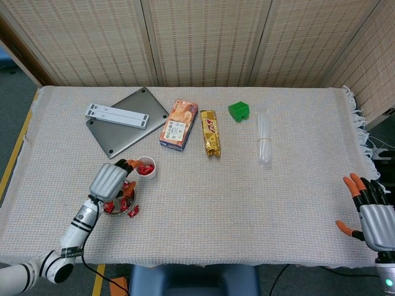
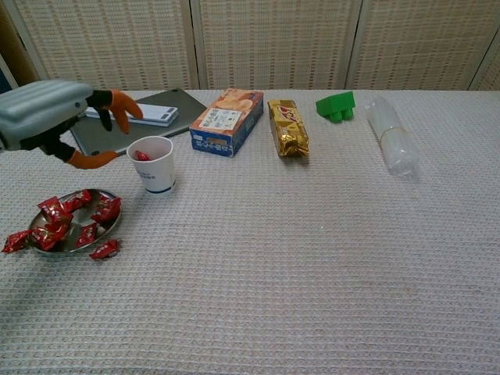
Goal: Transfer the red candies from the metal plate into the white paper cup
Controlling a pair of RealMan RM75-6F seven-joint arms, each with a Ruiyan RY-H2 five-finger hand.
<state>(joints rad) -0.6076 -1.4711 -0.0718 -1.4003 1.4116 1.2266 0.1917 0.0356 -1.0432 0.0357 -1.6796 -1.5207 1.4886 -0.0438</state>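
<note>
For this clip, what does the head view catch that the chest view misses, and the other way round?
Only the head view shows the right hand, open at the table's near right edge, and the left forearm. Only the chest view shows the white paper cup from the side, standing apart from the metal plate. Both show the left hand open above the plate, red candies on it, one loose candy beside it, and candy in the cup.

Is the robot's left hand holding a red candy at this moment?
No, in the chest view the left hand hangs beside the white paper cup with spread fingers and nothing between them.
</note>
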